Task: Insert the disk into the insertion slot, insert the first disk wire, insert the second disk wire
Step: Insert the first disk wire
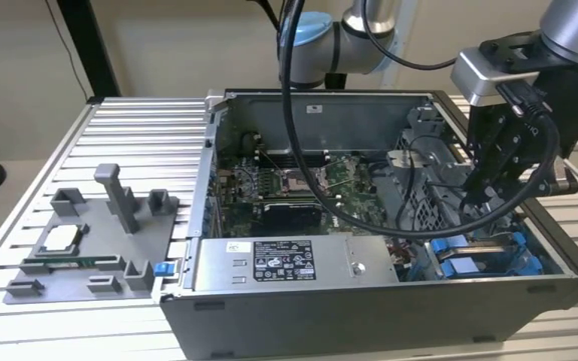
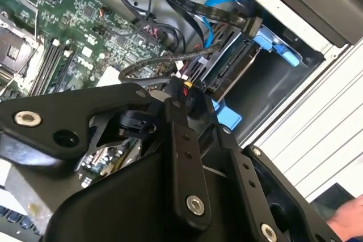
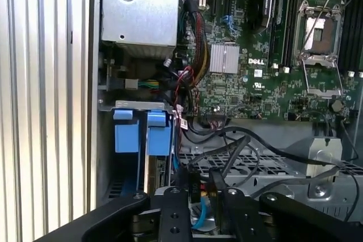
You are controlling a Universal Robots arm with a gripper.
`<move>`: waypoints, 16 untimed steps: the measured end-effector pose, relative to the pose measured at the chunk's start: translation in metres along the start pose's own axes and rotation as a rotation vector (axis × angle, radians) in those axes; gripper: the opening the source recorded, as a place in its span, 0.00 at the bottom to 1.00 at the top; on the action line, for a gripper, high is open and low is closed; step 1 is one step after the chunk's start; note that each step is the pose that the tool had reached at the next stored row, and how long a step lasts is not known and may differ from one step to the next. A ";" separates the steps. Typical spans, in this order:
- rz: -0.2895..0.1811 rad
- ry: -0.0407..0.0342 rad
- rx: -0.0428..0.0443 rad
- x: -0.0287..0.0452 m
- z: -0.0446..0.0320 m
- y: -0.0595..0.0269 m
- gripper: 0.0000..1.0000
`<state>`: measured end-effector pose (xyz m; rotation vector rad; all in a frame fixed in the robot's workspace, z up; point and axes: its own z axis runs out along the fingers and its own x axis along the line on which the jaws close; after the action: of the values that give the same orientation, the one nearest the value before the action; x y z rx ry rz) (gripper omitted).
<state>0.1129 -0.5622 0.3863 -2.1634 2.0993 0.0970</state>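
1. Down inside the computer case [image 1: 369, 316], the tool [image 3: 198, 181] is letting go of a black wire connector [image 3: 195, 189] between its fingers.
2. Just beside it, the disk [image 2: 229, 72] is sitting in the insertion slot [image 3: 126, 140], at the case's corner.

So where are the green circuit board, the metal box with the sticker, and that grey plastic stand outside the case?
green circuit board [image 3: 249, 92], first wrist view: middle of the board.
metal box [image 1: 282, 261], exterior view: its sticker.
grey plastic stand [image 1: 68, 281], exterior view: flat base.

Blue-tabbed insertion slot [image 3: 126, 138], green motherboard [image 3: 255, 77]
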 end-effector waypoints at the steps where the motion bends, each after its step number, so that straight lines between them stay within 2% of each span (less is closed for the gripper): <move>1: 0.000 -0.0002 -0.0002 0.0000 0.0001 -0.0007 1.00; 3: 0.000 0.0030 -0.0044 0.0000 0.0001 -0.0014 1.00; 5: 0.001 0.0102 -0.0093 0.0000 0.0001 -0.0015 1.00; 11: 0.001 0.0165 -0.0108 0.0000 0.0001 -0.0016 1.00; 12: 0.001 0.0166 -0.0108 0.0000 0.0001 -0.0017 0.00; 14: 0.001 0.0171 -0.0119 0.0001 0.0003 -0.0031 0.00; 16: 0.001 0.0171 -0.0159 0.0009 0.0019 -0.0091 0.00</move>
<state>0.1221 -0.5626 0.3847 -2.1795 2.1163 0.0961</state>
